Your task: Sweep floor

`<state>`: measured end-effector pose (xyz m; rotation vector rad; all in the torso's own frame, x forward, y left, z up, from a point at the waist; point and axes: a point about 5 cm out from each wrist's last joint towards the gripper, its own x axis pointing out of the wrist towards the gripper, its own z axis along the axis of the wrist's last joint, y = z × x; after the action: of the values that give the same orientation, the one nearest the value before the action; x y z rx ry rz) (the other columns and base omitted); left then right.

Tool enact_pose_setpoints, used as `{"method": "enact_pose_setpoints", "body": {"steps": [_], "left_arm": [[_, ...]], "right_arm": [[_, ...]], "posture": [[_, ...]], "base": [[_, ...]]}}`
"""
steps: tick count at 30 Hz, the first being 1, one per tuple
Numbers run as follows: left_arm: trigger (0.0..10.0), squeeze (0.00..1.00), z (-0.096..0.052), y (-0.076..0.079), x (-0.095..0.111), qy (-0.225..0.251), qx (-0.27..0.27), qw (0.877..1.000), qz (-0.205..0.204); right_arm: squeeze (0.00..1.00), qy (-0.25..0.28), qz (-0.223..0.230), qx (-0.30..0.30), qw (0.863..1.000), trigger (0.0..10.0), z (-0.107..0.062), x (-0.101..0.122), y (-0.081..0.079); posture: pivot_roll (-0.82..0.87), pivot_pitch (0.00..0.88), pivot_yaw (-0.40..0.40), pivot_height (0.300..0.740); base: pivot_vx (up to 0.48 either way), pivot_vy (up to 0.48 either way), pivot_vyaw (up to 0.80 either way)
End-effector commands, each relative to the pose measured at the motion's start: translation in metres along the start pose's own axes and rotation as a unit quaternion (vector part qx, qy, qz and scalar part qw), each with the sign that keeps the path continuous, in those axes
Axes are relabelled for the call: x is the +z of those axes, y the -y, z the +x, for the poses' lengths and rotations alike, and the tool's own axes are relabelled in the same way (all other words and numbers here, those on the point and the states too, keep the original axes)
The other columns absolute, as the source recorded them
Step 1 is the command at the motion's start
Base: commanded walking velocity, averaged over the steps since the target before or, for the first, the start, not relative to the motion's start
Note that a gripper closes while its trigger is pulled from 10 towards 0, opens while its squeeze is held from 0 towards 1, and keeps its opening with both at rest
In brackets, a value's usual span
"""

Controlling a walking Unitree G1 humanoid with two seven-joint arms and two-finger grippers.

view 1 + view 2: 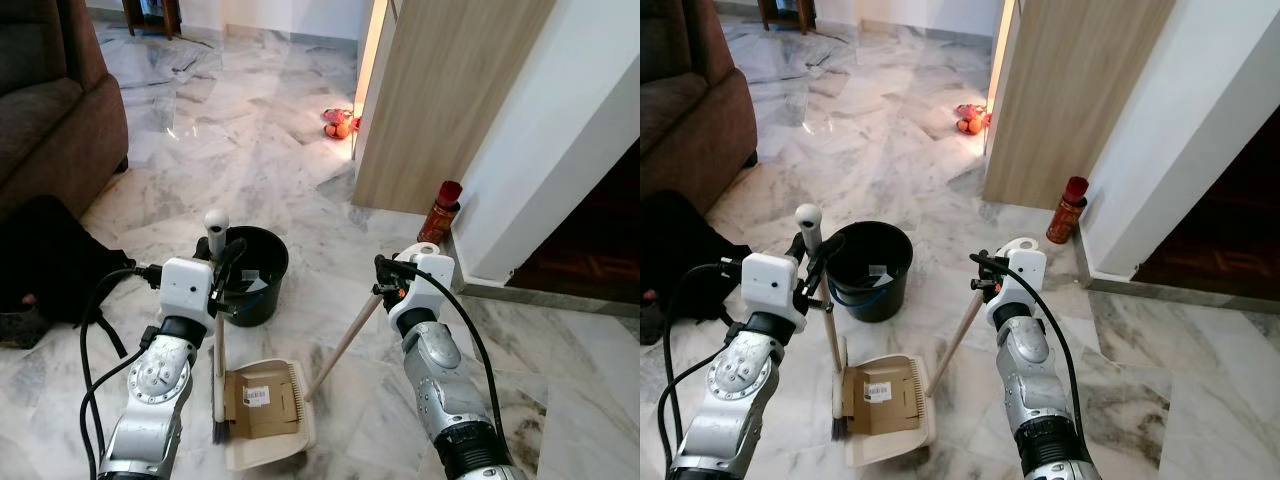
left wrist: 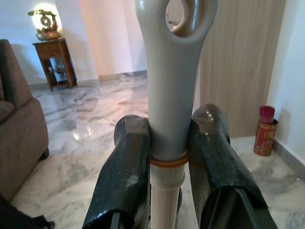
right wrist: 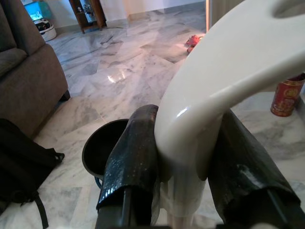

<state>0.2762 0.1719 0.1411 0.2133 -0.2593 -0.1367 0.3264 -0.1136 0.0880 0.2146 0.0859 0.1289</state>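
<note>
Dustpan (image 1: 268, 412): we see it lying on the marble floor (image 1: 560, 400) closest to us, cream, with a flat piece of cardboard (image 1: 262, 397) resting in it; its pale handle (image 1: 345, 340) slants up to our right side.
Broom (image 1: 217, 330): it stands nearly upright just beside the dustpan's left edge, bristles down on the floor, grey cap on top.
Left gripper (image 2: 167, 157): our fingers (image 2: 125, 176) are closed tight on the broom's grey upper handle, one on each side.
Right gripper (image 3: 183, 167): our fingers (image 3: 133, 162) are clamped on the curved white top of the dustpan handle.
Bucket (image 1: 250, 270): black, just behind the broom, with a little debris inside.
Farther off: a red tin (image 1: 440, 212) stands against the wall by a wooden panel (image 1: 440, 100); a brown sofa (image 1: 50, 110) and a black bag (image 1: 45, 265) lie to our left; small orange things (image 1: 338, 124) sit on the floor by the far doorway.
Risk: we judge the cardboard could slide off if we tilt the pan carelessly toward the bucket, since it lies loose and reaches the pan's lip; the long handles could also knock the bucket over.
Writing: a white label with what looks like a barcode sits on the cardboard, too small for us to read; we can make out no brand elsewhere.
</note>
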Motion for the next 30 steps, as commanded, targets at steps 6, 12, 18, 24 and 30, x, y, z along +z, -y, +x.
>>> {"method": "enact_pose_setpoints", "body": {"steps": [6,12,18,24,30], "left_arm": [[10.0,0.0,-0.016,-0.002,0.009,0.008,0.0,1.0,0.025],[10.0,0.0,-0.033,-0.008,0.006,-0.014,0.012,0.999,0.051],[10.0,0.0,-0.05,-0.014,-0.007,-0.045,0.045,0.996,0.069],[10.0,0.0,-0.055,-0.016,-0.016,-0.058,0.073,0.993,0.075],[10.0,0.0,-0.059,-0.015,-0.022,-0.07,0.083,0.991,0.077]], "right_arm": [[0.0,0.018,0.01,-0.009,1.0,10.0,0.003,0.009,0.003],[0.0,0.016,0.006,-0.019,1.0,10.0,0.004,0.009,0.008],[0.0,0.017,0.006,-0.022,1.0,10.0,0.006,0.01,0.008],[0.0,0.022,0.007,-0.017,1.0,10.0,0.009,0.015,0.007],[0.0,0.024,0.019,-0.017,0.999,10.0,0.011,0.015,0.006]], "posture": [[0.14,0.117,-0.102,0.74],[0.15,0.109,-0.102,0.74],[0.16,0.093,-0.107,0.74],[0.16,0.072,-0.107,0.74],[0.16,0.058,-0.107,0.74]], "base": [[0.0,0.0,0.0],[0.0,0.0,0.0],[0.0,0.0,0.0],[0.0,0.0,0.0],[0.0,0.0,0.0]]}}
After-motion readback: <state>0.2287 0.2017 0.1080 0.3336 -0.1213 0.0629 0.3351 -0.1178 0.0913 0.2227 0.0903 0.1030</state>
